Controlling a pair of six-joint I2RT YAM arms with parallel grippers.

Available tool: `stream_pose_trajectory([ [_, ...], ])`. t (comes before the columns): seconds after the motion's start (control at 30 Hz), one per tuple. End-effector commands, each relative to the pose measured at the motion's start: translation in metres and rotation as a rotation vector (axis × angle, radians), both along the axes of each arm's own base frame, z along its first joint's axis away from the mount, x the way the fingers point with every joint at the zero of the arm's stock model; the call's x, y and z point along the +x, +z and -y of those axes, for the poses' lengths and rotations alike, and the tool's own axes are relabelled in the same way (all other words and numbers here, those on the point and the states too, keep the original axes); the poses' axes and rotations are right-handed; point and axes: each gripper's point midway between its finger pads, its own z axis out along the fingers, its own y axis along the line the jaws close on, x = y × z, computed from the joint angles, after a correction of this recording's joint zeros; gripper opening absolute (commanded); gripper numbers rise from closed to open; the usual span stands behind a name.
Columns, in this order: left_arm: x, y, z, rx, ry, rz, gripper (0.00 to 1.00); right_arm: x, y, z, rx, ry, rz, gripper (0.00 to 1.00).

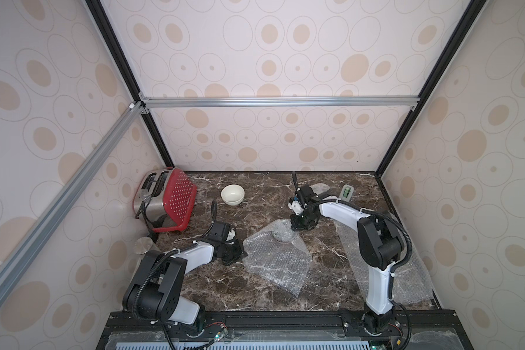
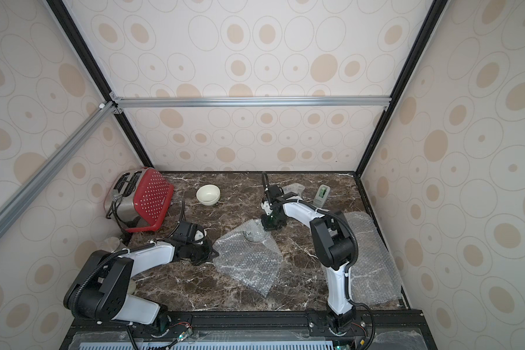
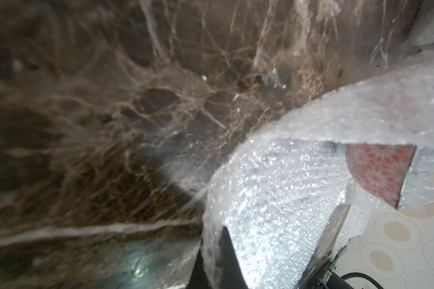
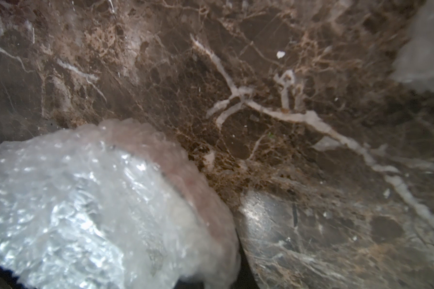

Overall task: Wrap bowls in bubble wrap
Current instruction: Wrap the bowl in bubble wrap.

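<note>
We have the left tool (image 1: pixel 241 254) pinched shut on a corner of the clear bubbled plastic wrap sheet (image 1: pixel 278 266), so it can be folded over the small white-flowered red ceramic bowl (image 1: pixel 281 235) at the sheet's far corner on the brown marble desk (image 1: pixel 255 209). The right tool (image 1: pixel 296 226) hangs just beside that bowl, we judge to steady it. Whether it grips anything we cannot tell.

Under folded film the bowl (image 1: pixel 282 235) on the middle bubble wrap sheet (image 1: pixel 278 266) shows in part, its white flower pattern on red readable. The right arm (image 1: pixel 376 239) covers part of another sheet (image 1: pixel 412 272). That middle sheet's crumpled corner hides the fingertips of the right gripper (image 1: pixel 298 225), so its grip cannot be told.
</note>
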Motion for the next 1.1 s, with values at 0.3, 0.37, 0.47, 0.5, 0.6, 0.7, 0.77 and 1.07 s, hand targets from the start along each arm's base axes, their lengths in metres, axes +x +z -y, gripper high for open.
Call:
stream_pose_trajectory([
  [0.3,0.011,0.067,-0.001,-0.009,-0.002,0.144,0.0,0.006,0.003,0.003,-0.036,-0.006,0.021,0.09],
  [0.37,0.014,0.082,0.004,-0.034,-0.003,0.169,0.0,0.005,0.004,0.003,-0.059,0.002,0.036,0.09],
  [0.47,0.019,0.106,0.015,-0.083,-0.014,0.207,0.0,0.004,0.004,0.002,-0.091,0.015,0.056,0.08],
  [0.5,0.02,0.113,0.02,-0.095,-0.02,0.22,0.0,0.003,0.004,0.002,-0.102,0.017,0.062,0.08],
  [0.6,0.024,0.136,0.035,-0.118,-0.052,0.262,0.0,0.002,0.002,0.002,-0.125,0.026,0.068,0.08],
  [0.7,0.027,0.152,0.049,-0.134,-0.082,0.29,0.0,0.001,0.001,0.001,-0.14,0.035,0.073,0.08],
  [0.77,0.031,0.158,0.055,-0.142,-0.09,0.3,0.0,0.0,0.0,0.0,-0.144,0.041,0.074,0.08],
  [1.07,0.051,0.18,0.087,-0.182,-0.135,0.353,0.0,-0.004,0.003,-0.003,-0.146,0.051,0.086,0.07],
])
